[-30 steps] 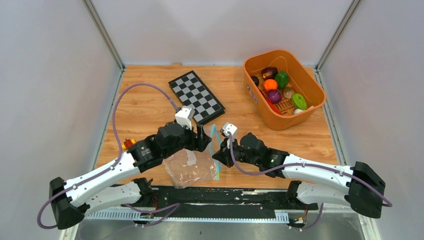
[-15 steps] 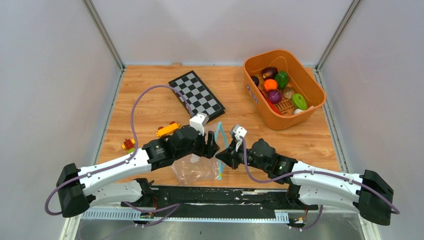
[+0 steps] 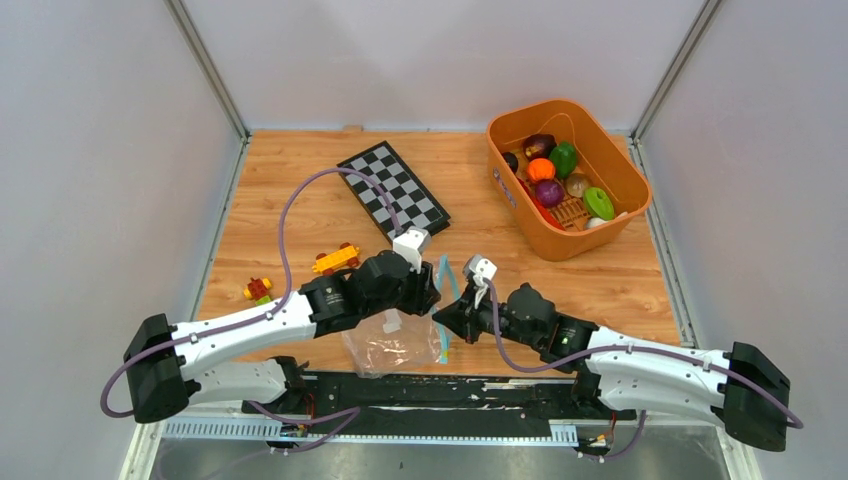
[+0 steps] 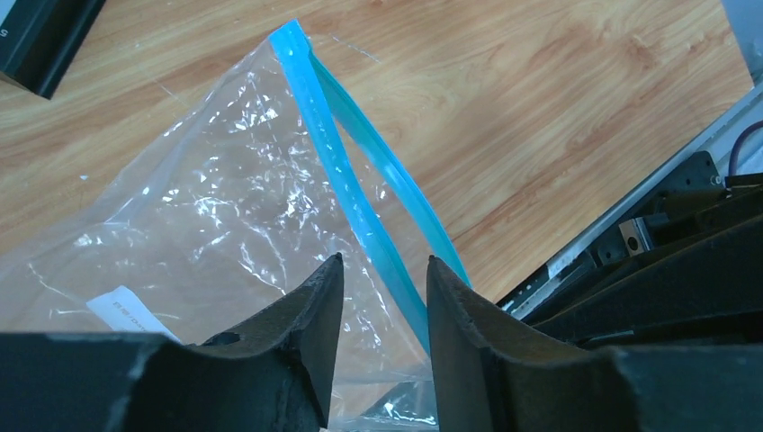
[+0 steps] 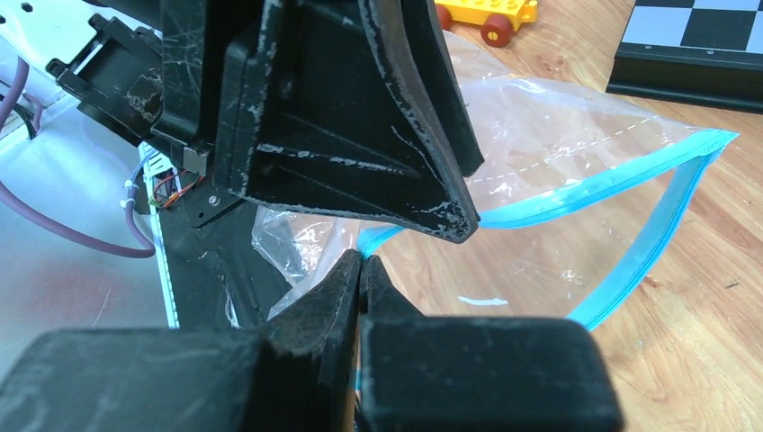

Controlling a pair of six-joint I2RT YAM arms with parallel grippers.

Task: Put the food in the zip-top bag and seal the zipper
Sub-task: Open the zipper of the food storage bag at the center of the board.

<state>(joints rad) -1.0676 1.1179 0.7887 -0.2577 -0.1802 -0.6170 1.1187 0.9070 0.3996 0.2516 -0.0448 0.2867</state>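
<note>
- top view: one clear zip-top bag (image 3: 385,340) lies on the wooden bench (image 3: 290,215) at the near edge, between the two arms. its one light-blue zipper (image 3: 441,290) is lifted along the right side. the left claw (image 3: 430,290) sits at the strip, and the right claw (image 3: 447,318) is about midway along the strip.
- same view: the food (image 3: 541,168) is nine pieces that i can tell apart: one orange, one purple, two green, one brownish, two dark, one red, one white. all of it is in the one orange basket (image 3: 565,245) at the far right, well apart from the bag.
- also on the bench are one checkerboard (image 3: 393,193), one yellow toy car (image 3: 335,259) and one small clump of toy bricks (image 3: 257,289).
- left wrist: the claw is part open, with the zipper running down into the gap between its two fingers; contact i cannot tell. the strip's two lips are parted. the film carries one white label (image 4: 126,310).
- right wrist: this claw is closed, pinching the zipper about midway along it. the left claw's black finger looms just in front and hides part of the bag.
</note>
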